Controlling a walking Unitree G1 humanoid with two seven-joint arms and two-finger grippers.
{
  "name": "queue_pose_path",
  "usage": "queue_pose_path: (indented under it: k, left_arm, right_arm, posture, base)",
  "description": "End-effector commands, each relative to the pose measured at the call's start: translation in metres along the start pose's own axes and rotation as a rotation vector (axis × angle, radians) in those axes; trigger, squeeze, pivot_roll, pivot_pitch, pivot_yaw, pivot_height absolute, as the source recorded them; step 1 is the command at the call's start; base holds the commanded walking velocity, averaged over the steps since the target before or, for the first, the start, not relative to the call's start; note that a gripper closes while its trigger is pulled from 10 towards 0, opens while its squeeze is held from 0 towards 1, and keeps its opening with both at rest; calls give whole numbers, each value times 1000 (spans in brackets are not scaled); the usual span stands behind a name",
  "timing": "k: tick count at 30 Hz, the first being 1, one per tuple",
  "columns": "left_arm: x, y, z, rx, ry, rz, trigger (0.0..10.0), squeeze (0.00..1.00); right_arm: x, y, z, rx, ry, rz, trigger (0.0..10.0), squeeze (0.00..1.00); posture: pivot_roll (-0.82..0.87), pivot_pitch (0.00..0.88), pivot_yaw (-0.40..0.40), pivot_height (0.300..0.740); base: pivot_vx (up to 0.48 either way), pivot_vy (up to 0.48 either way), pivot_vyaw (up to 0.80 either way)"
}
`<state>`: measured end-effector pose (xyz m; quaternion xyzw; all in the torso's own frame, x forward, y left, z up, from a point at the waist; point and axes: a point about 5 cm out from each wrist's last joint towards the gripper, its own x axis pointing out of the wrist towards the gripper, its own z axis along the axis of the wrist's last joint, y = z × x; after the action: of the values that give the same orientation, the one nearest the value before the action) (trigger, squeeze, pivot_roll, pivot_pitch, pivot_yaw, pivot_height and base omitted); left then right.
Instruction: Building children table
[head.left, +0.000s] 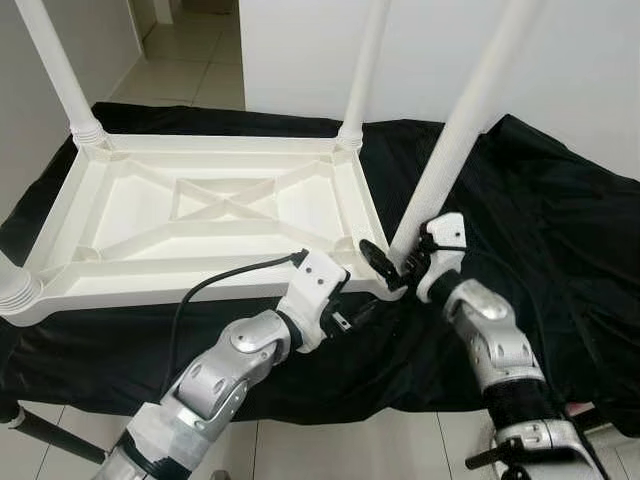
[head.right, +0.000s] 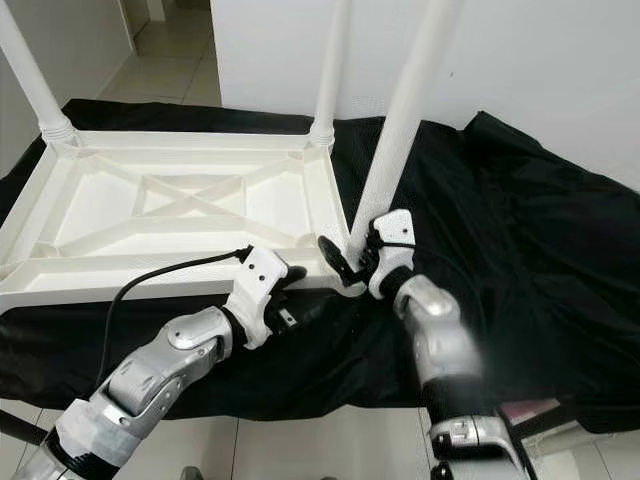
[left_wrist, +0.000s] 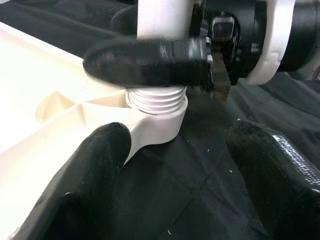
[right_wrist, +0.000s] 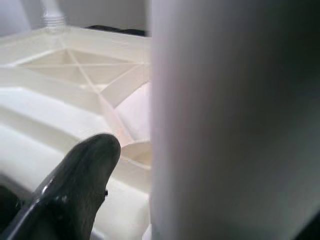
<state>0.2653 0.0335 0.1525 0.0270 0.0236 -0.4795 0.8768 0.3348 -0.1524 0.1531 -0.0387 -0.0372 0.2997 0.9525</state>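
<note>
A white plastic children's table (head.left: 150, 215) lies upside down on a black cloth. At its near right corner a white leg (head.left: 460, 130) stands tilted, with its threaded end (left_wrist: 155, 100) sitting in the corner socket (left_wrist: 160, 122). My right gripper (head.left: 392, 265) is open around the base of this leg, and one finger (left_wrist: 145, 62) crosses in front of it. The leg (right_wrist: 230, 120) looms close in the right wrist view. My left gripper (head.left: 352, 312) is open just in front of that corner, with its fingers (left_wrist: 85, 190) spread on either side of the socket.
Three other legs stand in their corners: far left (head.left: 55, 60), far right (head.left: 365, 60) and near left (head.left: 12, 285). The black cloth (head.left: 540, 200) covers the support and hangs over its front edge. A white wall rises behind, and a tiled floor (head.left: 190, 60) lies at the far left.
</note>
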Motion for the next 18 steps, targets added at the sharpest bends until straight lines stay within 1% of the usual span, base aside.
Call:
queue_pose_path:
  k: [1, 2, 3, 4, 6, 18]
  left_arm:
    - [0, -5, 0, 20, 1, -116, 10000, 0]
    - [0, -5, 1, 21, 0, -115, 10000, 0]
    - [1, -5, 1, 21, -1, -113, 10000, 0]
    - [1, -4, 1, 22, -1, -110, 10000, 0]
    - [0, -3, 1, 24, -2, -104, 10000, 0]
    - [0, -1, 2, 28, -6, -89, 10000, 0]
  right_arm:
    - [3, 5, -5, -5, 26, 42, 10000, 0]
    - [4, 5, -6, -9, 32, 57, 10000, 0]
    - [5, 5, -7, -11, 39, 69, 8863, 0]
    - [5, 4, -9, -13, 48, 76, 3294, 0]
    - [5, 2, -12, -15, 61, 88, 0, 0]
    - [1, -4, -19, 3, 76, 107, 0, 0]
  posture:
    - [9, 36, -88, 740]
    - [9, 36, -88, 740]
    - [14, 35, -91, 740]
    - [17, 34, -94, 740]
    - [22, 33, -95, 740]
    - [25, 33, -95, 740]
  base:
    - [0, 0, 0]
    - [0, 0, 0]
    - [0, 0, 0]
    - [0, 0, 0]
    - [0, 0, 0]
    - [0, 0, 0]
